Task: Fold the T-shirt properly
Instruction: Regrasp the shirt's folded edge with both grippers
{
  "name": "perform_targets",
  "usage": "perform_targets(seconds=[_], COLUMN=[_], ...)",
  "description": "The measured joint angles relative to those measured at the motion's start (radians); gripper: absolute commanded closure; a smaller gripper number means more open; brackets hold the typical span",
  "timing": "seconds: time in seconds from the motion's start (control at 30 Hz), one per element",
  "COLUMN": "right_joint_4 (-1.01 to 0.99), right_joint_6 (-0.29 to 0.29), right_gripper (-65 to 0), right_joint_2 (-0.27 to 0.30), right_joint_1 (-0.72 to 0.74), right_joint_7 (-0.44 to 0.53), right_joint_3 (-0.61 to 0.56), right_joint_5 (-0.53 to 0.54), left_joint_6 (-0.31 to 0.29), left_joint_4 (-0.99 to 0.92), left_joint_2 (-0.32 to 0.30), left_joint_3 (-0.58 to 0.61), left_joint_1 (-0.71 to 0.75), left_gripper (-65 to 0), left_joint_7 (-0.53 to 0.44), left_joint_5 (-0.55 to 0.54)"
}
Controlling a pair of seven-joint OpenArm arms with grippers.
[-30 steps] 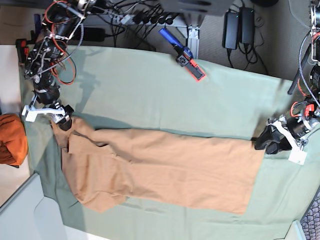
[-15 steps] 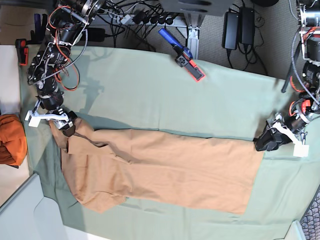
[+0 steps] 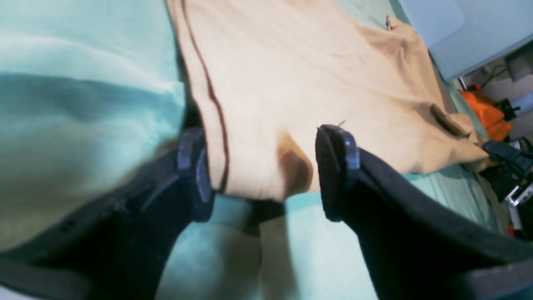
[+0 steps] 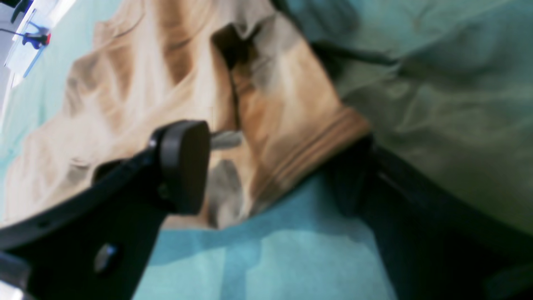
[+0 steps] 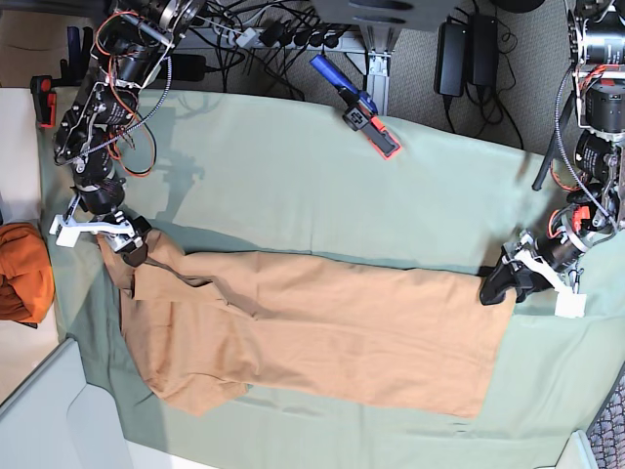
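Lay stretched lengthwise across the middle of the sage-green cloth [image 5: 293,166], the T-shirt [image 5: 312,332], folded into a long tan band, collar end toward the base view's left and hem end toward its right. Sat at the hem's far corner, the left gripper [image 5: 500,283], low on the cloth with its black fingers [image 3: 333,166] spread wide and released; seen from its wrist camera, that corner of the tan fabric reaching in between the two pads, one pad just beside the stitched hem edge, the other standing a little off the fabric, nothing clamped. Sat at the opposite end, the right gripper [image 5: 130,246], down over the bunched sleeve-and-collar corner; seen from its own camera, likewise parted, one rounded pad [image 4: 183,166] hanging over crumpled tan folds and a ribbed edge of the shirt running toward the other finger, which showed only as a dark blur, so contact there could not be told. Wrinkled and doubled at the collar end, flatter and smoother toward the hem. Rested well apart near the cloth's far edge, a blue-handled tool with a red tip [image 5: 366,112]. Lay off the cloth's left edge, a bunched vivid-orange cloth [image 5: 21,272], touching neither gripper.
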Motion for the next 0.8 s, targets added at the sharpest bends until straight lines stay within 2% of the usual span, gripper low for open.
perform_targets(seconds=[0.13,0.17,0.2,0.3,0.53,0.67,0.8], right_joint_4=[0.000,0.000,0.000,0.000,0.000,0.000,0.000], right_joint_6=[0.000,0.000,0.000,0.000,0.000,0.000,0.000], right_gripper=[-42.8,-37.6,-29.6,-0.8,0.0,0.0,0.0], right_joint_2=[0.000,0.000,0.000,0.000,0.003,0.022,0.057], right_joint_1=[0.000,0.000,0.000,0.000,0.000,-0.008,-0.044], right_joint_7=[0.000,0.000,0.000,0.004,-0.035,-0.108,-0.138], right_joint_3=[0.000,0.000,0.000,0.000,0.000,0.000,0.000], right_joint_5=[0.003,0.004,0.003,0.013,0.030,0.112,0.168], left_joint_6=[0.000,0.001,0.001,0.000,0.000,0.001,0.002], left_joint_4=[-0.002,-0.002,-0.002,-0.001,0.004,0.029,0.107], left_joint_2=[0.005,0.006,0.005,0.006,-0.018,-0.052,-0.061], left_joint_3=[0.006,0.006,0.006,0.006,0.010,0.010,0.011], left_joint_1=[-0.005,-0.005,-0.005,-0.005,-0.002,0.025,0.092], left_gripper=[-14.9,-11.9,-9.0,0.0,0.0,0.0,0.0], left_joint_7=[0.013,0.014,0.016,0.007,0.030,0.066,0.077], left_joint_5=[0.021,0.018,0.018,0.018,0.014,-0.028,-0.029])
